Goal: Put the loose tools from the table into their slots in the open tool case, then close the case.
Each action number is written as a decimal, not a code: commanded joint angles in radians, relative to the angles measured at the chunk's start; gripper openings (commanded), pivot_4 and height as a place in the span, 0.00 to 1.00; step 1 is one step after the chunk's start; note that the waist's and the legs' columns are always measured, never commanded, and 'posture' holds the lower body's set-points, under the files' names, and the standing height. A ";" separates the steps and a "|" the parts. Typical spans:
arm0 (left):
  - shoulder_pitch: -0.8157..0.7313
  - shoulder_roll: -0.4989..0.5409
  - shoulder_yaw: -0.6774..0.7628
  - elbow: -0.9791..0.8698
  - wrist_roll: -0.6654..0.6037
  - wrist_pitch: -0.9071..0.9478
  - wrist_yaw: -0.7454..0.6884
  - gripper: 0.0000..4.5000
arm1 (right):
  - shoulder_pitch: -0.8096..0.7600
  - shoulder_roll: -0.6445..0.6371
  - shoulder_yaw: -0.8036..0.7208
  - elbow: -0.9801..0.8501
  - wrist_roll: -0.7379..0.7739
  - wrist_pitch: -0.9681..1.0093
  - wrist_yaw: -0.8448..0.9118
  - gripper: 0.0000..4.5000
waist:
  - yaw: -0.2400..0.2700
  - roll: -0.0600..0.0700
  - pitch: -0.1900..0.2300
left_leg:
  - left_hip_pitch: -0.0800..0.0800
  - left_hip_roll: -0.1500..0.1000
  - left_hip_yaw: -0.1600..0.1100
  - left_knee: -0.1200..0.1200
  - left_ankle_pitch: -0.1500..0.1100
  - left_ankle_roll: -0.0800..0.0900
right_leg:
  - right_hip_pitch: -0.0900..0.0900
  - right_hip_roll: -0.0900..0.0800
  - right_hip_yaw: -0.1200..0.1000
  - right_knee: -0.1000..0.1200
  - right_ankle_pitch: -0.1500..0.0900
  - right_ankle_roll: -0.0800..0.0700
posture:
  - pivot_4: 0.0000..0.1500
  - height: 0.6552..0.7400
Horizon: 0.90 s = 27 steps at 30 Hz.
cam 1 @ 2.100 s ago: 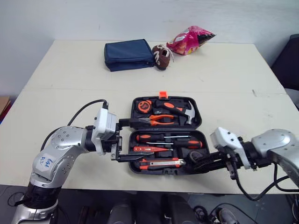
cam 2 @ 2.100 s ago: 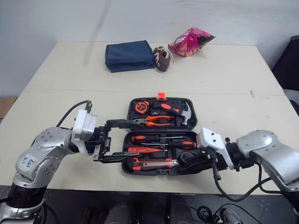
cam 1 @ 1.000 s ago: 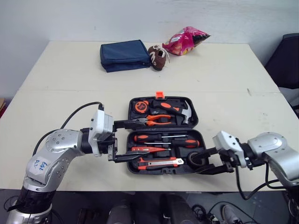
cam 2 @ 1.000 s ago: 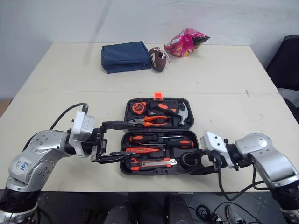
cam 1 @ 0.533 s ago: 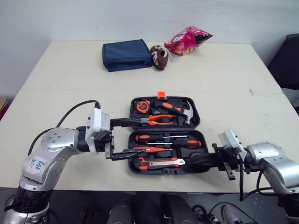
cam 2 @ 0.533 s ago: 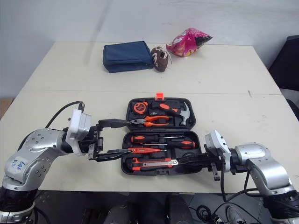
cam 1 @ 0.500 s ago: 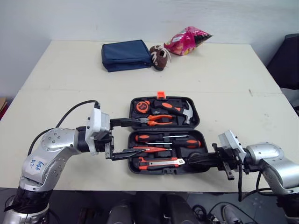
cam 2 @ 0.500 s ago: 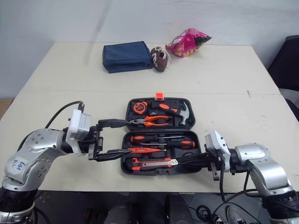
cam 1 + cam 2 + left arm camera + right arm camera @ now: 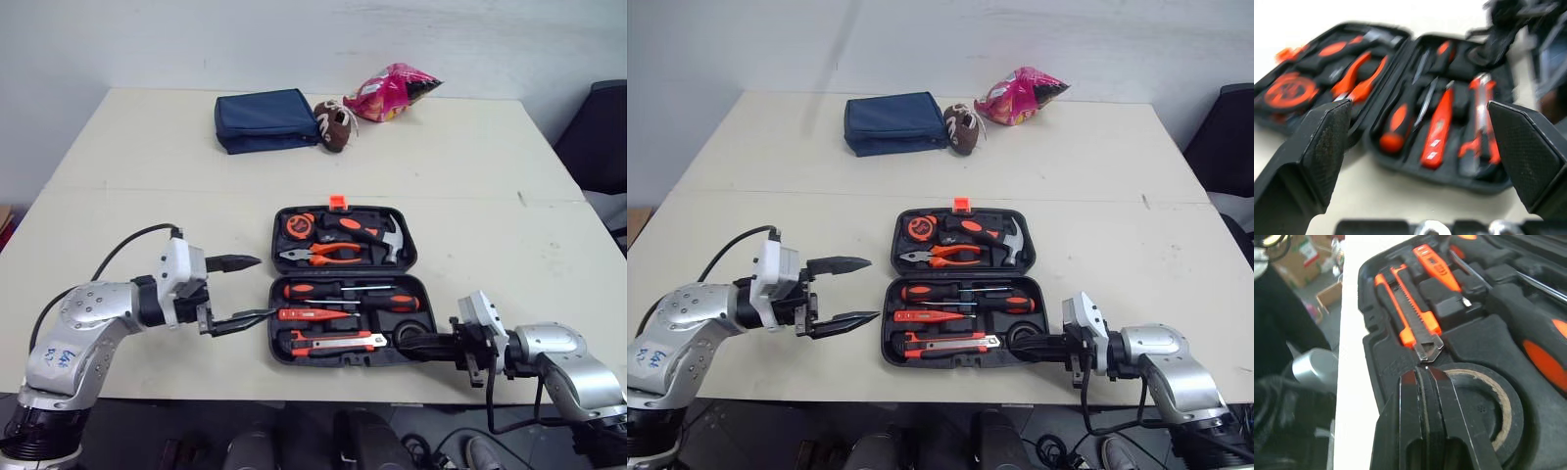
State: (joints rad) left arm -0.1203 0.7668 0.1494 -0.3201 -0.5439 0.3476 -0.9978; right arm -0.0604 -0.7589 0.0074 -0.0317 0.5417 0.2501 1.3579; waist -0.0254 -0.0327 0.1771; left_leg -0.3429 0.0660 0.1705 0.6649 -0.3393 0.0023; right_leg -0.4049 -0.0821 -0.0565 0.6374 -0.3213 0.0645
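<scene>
- The left gripper (image 9: 265, 287) has drawn back from the left edge of the black plastic tool case (image 9: 275, 343). It now sits beside the case, apart from it, with its fingers spread wide and empty.
- The right gripper (image 9: 404, 342), spread around the roll earlier, now has its fingers pressed together. The tips are at the rim of the black roll of tape (image 9: 1513, 404); whether they touch it I cannot tell.
- The roll lies in the case's near right corner, next to the orange utility knife (image 9: 338, 342).
- The case lies open and flat on the cream table (image 9: 147, 196). The orange-handled pliers (image 9: 328, 255), the steel-headed hammer (image 9: 389, 236) and the orange tape measure (image 9: 296, 224) are seated in its far half.
- A navy fabric pouch (image 9: 266, 119), a small brown shoe and a pink snack bag (image 9: 392, 88) lie at the table's far side.
</scene>
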 commanded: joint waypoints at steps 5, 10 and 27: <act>0.010 -0.031 0.021 0.130 0.178 -0.027 0.197 0.52 | -0.105 -0.107 -0.190 0.036 0.018 0.068 -0.115 0.00 | -0.002 0.008 0.005 | -0.006 -0.001 0.001 0.001 0.000 0.001 | -0.008 -0.001 0.000 0.003 0.000 0.000 | 1.00 1.00; -0.020 -0.074 -0.038 0.157 0.195 0.012 0.200 0.01 | -0.224 -0.075 -0.167 0.247 -0.106 -0.063 -0.168 0.00 | 0.000 0.008 0.005 | -0.009 -0.001 0.001 0.001 0.001 0.001 | -0.009 0.001 -0.002 0.002 0.000 0.000 | 1.00 1.00; -0.243 -0.229 -0.210 0.238 0.257 0.202 0.282 0.01 | -0.395 0.111 0.050 0.364 -0.290 -0.147 -0.147 0.00 | -0.003 0.008 0.005 | -0.009 0.001 0.005 0.006 0.002 -0.001 | -0.012 0.003 0.002 0.009 0.000 0.000 | 1.00 1.00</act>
State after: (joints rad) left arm -0.3457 0.5442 -0.0582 -0.0619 -0.2842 0.5501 -0.7129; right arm -0.4660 -0.6528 0.0432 0.3929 0.2298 0.0762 1.1881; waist -0.0288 -0.0243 0.1821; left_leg -0.3521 0.0669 0.1751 0.6713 -0.3370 0.0016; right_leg -0.4168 -0.0793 -0.0541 0.6460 -0.3209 0.0650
